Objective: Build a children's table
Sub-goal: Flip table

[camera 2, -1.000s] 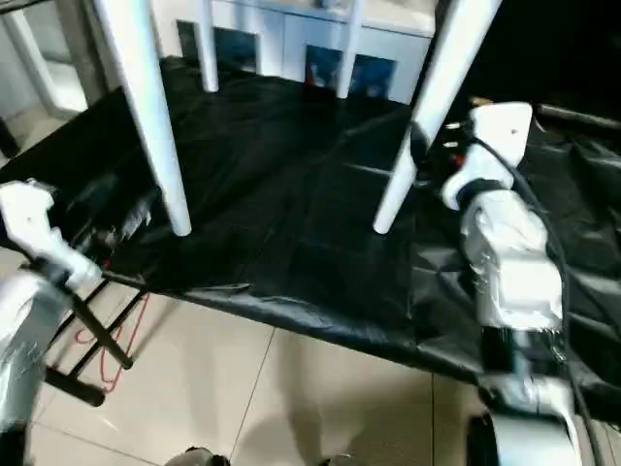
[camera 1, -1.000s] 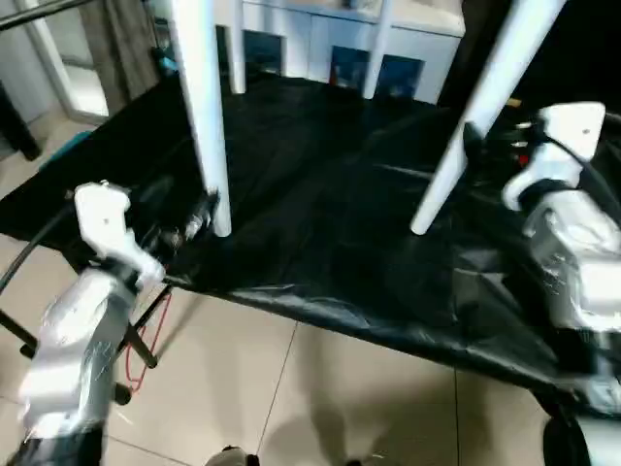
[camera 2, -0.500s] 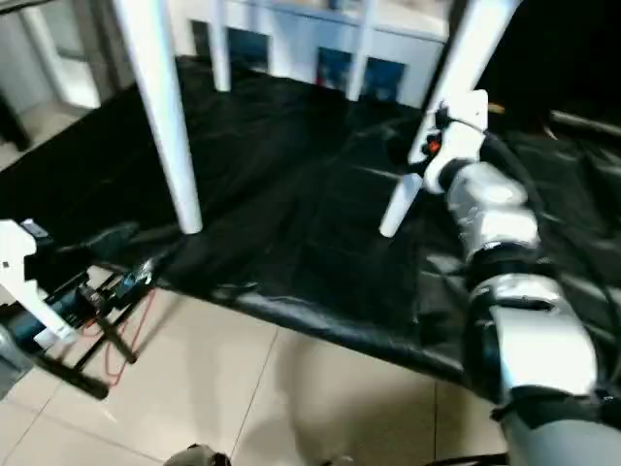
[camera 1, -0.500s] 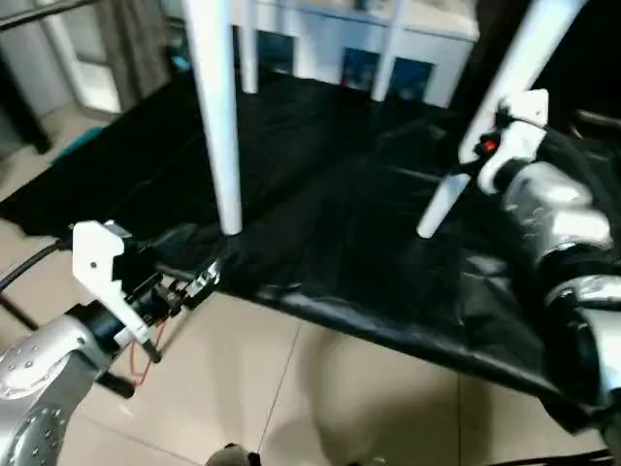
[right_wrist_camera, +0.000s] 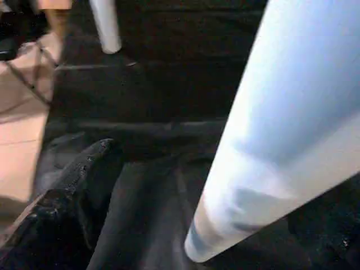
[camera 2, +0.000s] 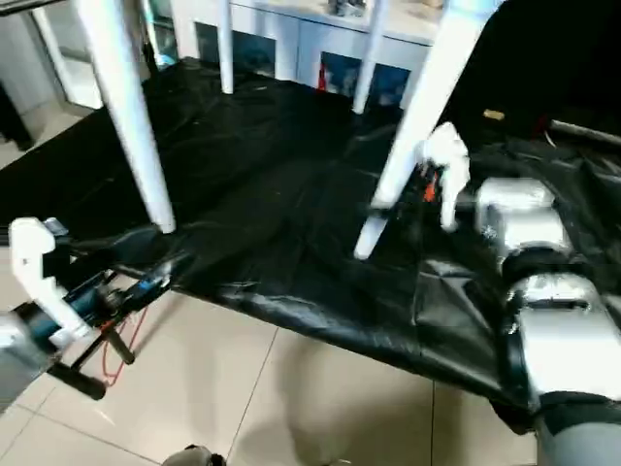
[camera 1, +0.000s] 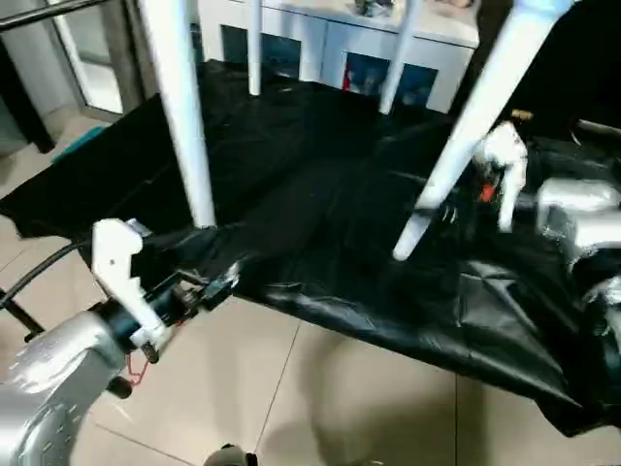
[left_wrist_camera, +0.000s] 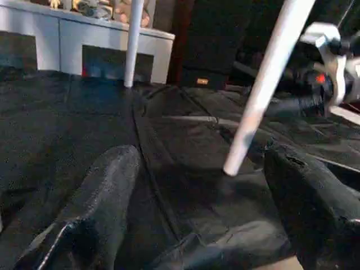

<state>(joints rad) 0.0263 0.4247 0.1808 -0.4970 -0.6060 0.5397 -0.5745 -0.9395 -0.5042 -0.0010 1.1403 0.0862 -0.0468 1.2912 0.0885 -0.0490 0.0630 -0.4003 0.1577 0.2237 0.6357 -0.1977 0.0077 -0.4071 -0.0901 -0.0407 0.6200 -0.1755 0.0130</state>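
Right gripper [camera 1: 464, 206] has swung beside the leg [camera 1: 464, 136]; no writing legible.

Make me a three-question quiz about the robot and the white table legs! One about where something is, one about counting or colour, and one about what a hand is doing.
1. Where do the tips of the table legs rest?
A. on the black sheet
B. on the tiled floor
C. on top of the white cabinet

2. How many white legs can you count?
A. two
B. four
C. six

3. What is the right hand doing?
A. squeezing a red ball
B. open, at the near right leg
C. shut tight and far from any leg

Answers:
1 A, each leg ends on the black sheet.
2 B, two near legs and two far legs by the cabinet show in the head views.
3 B, its fingers stand apart with the near right leg between them in the right wrist view.
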